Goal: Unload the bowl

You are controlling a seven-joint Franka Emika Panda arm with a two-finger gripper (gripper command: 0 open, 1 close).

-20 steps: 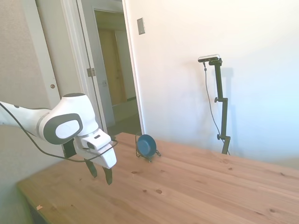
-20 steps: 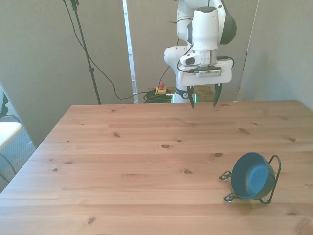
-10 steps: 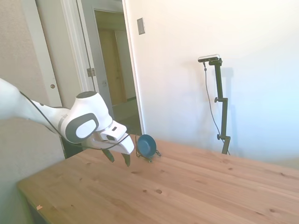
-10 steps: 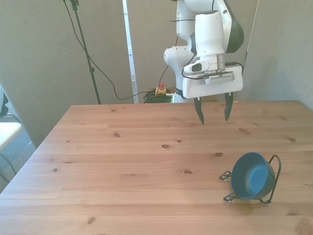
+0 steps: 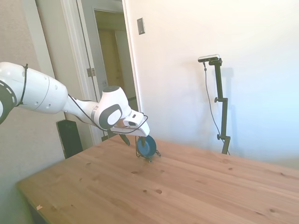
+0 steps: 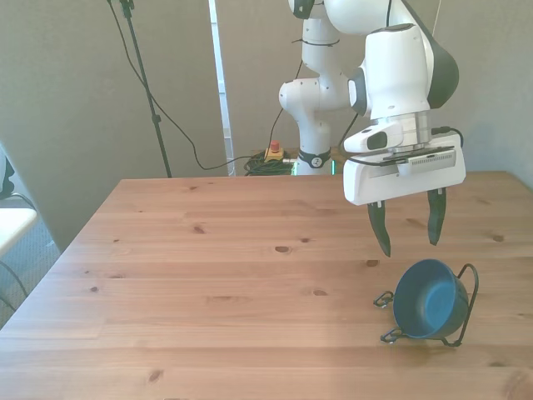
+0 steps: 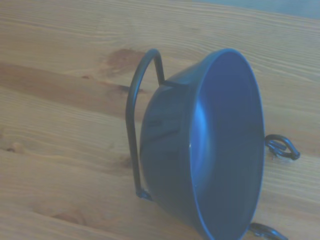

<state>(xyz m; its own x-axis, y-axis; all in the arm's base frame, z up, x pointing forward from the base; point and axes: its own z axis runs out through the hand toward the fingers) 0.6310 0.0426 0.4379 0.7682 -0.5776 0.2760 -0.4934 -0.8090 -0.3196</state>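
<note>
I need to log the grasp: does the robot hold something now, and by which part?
Nothing is held. The gripper hangs open above the bowl, which stands in its rack.

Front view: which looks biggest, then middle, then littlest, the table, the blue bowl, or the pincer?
1. The table, by far the largest.
2 and 3. The pincer and blue bowl look about equal, so I won't rank them.
</note>
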